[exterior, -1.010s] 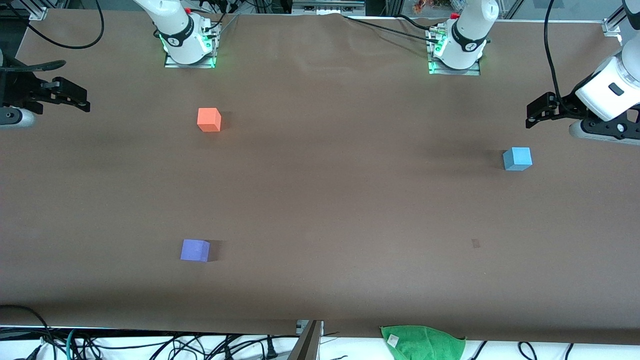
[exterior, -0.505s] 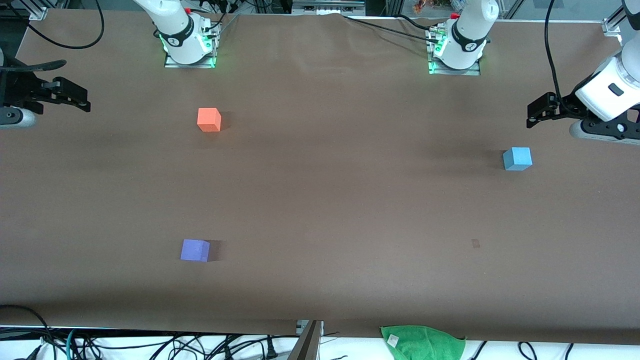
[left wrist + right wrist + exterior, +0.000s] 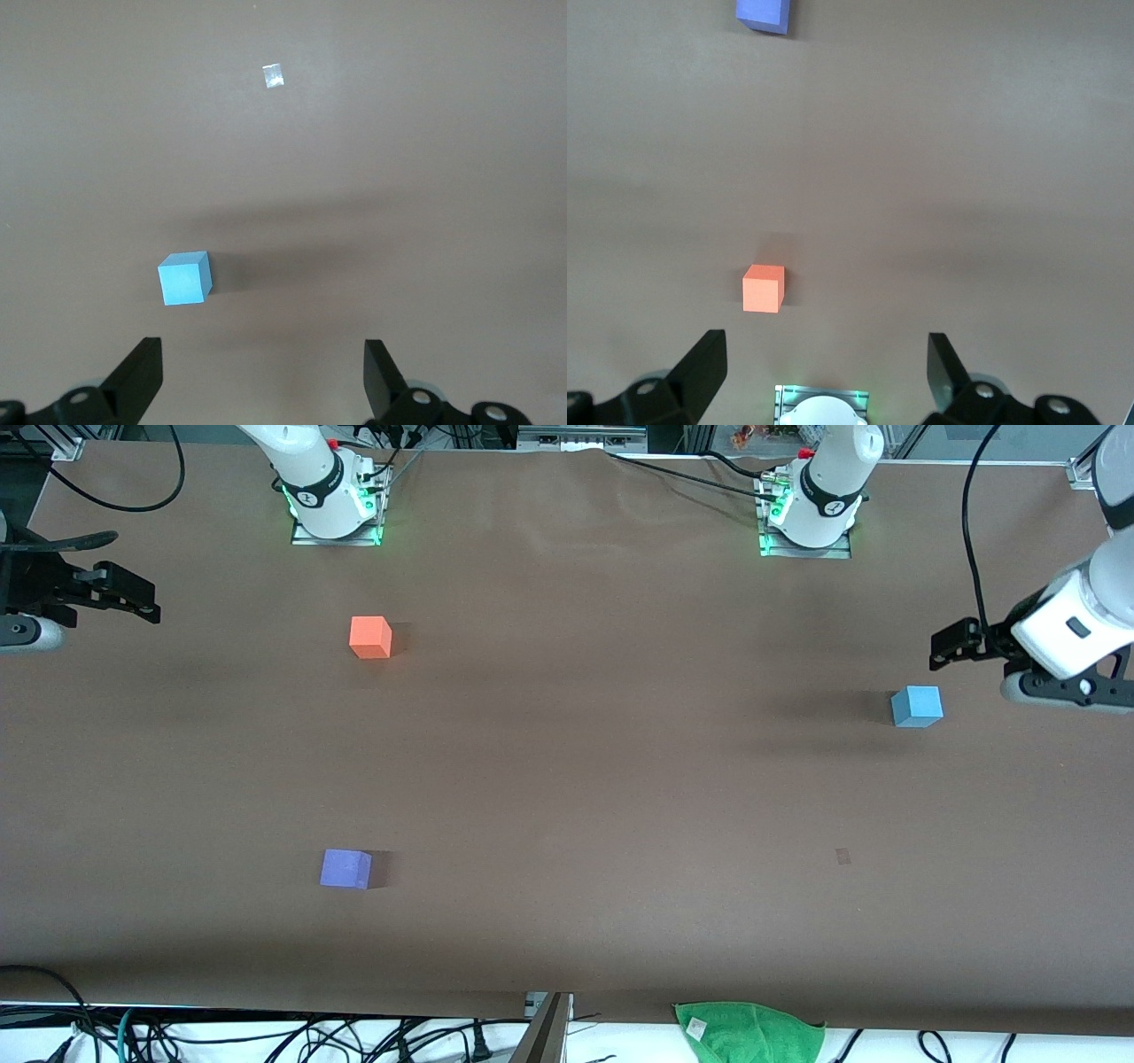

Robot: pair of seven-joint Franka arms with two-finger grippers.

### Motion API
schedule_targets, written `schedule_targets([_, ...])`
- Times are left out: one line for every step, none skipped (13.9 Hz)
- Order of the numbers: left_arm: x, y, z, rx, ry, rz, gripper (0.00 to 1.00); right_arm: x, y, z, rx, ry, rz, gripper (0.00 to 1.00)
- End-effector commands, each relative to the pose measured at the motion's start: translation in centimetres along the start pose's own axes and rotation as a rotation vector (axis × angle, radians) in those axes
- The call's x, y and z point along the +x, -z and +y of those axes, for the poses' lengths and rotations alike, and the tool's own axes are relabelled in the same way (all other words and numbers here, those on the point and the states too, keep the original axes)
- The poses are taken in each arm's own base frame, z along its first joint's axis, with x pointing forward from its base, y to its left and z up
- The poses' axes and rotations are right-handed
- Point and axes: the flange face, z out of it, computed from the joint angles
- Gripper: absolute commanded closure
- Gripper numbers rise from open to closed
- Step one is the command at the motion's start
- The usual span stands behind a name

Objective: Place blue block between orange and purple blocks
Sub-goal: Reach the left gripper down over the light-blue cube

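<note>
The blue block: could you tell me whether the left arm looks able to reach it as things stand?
Probably yes. The left gripper hangs with open jaws over the table at the left arm's end, close beside the blue block, and nothing lies between them.

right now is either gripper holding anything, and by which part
Nothing is held. The left gripper is open above the table near the blue block; the right gripper waits open.

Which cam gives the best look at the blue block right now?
Left wrist view: the blue block sits close and unobstructed, just ahead of the open left gripper. The front view shows it small, toward the left arm's end of the table. The right wrist view does not show it.
</note>
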Motion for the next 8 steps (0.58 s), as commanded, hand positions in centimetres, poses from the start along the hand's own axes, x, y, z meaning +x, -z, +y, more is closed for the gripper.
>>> schedule_targets([1.2, -2.2, -3.9, 0.01, 0.048, -0.049, 0.0, -0.2, 0.3, 0.0, 0.007, 0.013, 0.011, 0.0])
schedule_targets([1.4, -4.4, -6.2, -0.003, 0.084, -0.087, 0.0, -0.1, 0.2, 0.0, 0.008, 0.013, 0.011, 0.0])
schedule_targets([1.5, -6.5, -7.8, -0.012, 0.108, -0.124, 0.0, -0.2, 0.3, 0.0, 0.007, 0.013, 0.013, 0.0])
schedule_targets([1.5, -8.8, -8.7, -0.015, 0.121, -0.161, 0.0, -0.2, 0.3, 0.0, 0.007, 0.013, 0.011, 0.0])
schedule_targets([0.9, -11.0, -9.8, 0.023, 0.121, -0.189, 0.0, -0.2, 0.3, 0.0, 0.009, 0.013, 0.011, 0.0])
schedule_targets([0.4, -13.0, -10.0, 0.074, 0.092, -0.18, 0.0, -0.2, 0.3, 0.0, 0.007, 0.013, 0.011, 0.0])
schedule_targets([0.0, -14.4, -10.1, 0.104, 0.075, -0.143, 0.0, -0.2, 0.3, 0.0, 0.009, 0.013, 0.011, 0.0])
schedule_targets([-0.6, -16.6, -11.2, 0.101, 0.063, -0.12, 0.0, -0.2, 0.3, 0.0, 0.009, 0.013, 0.011, 0.0])
